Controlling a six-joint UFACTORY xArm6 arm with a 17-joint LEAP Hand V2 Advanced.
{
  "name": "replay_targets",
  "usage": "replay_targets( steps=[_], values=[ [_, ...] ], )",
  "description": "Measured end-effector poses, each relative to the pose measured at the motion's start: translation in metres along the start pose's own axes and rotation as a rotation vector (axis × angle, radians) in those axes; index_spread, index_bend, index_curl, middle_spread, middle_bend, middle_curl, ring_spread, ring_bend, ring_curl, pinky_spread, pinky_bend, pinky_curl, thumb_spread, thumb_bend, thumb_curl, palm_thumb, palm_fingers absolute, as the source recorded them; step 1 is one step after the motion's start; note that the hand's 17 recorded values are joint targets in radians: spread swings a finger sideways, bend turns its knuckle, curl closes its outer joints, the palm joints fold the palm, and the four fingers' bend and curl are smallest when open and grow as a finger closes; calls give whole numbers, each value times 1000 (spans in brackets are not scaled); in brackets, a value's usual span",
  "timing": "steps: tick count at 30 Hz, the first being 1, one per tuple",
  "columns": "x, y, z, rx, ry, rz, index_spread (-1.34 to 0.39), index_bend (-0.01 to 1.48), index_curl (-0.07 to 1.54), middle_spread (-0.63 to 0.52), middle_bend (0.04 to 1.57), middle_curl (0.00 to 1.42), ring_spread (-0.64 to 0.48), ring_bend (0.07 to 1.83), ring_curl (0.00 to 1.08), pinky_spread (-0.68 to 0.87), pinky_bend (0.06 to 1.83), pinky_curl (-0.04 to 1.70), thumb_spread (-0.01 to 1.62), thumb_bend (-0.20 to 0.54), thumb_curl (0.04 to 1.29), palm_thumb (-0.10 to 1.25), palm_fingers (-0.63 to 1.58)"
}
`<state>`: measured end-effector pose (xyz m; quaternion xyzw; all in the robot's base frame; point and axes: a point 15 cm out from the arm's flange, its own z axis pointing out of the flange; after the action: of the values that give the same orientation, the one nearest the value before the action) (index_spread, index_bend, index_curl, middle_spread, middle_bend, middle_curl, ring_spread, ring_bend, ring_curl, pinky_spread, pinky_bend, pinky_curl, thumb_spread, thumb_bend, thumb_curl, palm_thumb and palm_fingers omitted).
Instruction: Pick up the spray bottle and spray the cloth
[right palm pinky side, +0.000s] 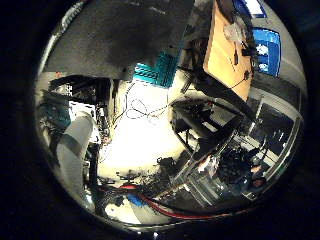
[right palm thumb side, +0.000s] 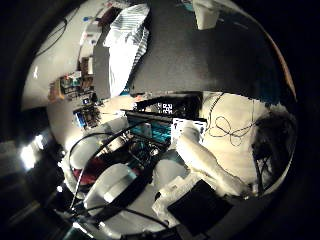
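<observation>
The robot's hand (right palm thumb side: 200, 160) hung released, fingers loose around nothing, well clear of the dark mat (right palm thumb side: 200, 65). On that mat lay the striped cloth (right palm thumb side: 127, 45); a white object (right palm thumb side: 205, 15), possibly the spray bottle, stood at about two o'clock from the cloth. With identification unsure and a long reach ahead, a misjudged descent could topple the bottle or snag the cloth. Beyond were a pale floor (right palm pinky side: 145, 140), a wooden tabletop (right palm pinky side: 227, 50) and cluttered equipment.
</observation>
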<state>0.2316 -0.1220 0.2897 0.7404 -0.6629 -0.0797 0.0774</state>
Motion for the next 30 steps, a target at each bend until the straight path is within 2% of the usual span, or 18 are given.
replay_targets(
  steps=[19,30],
  values=[
    [11,4,-25,41,5,44,-369,278,390,13,226,351,187,172,139,392,187,267,1138,-18,303,702,190],
    [21,7,-32,102,-58,114,-370,214,384,-15,218,352,173,178,151,393,188,275,1134,-17,310,743,237]
  ],
)
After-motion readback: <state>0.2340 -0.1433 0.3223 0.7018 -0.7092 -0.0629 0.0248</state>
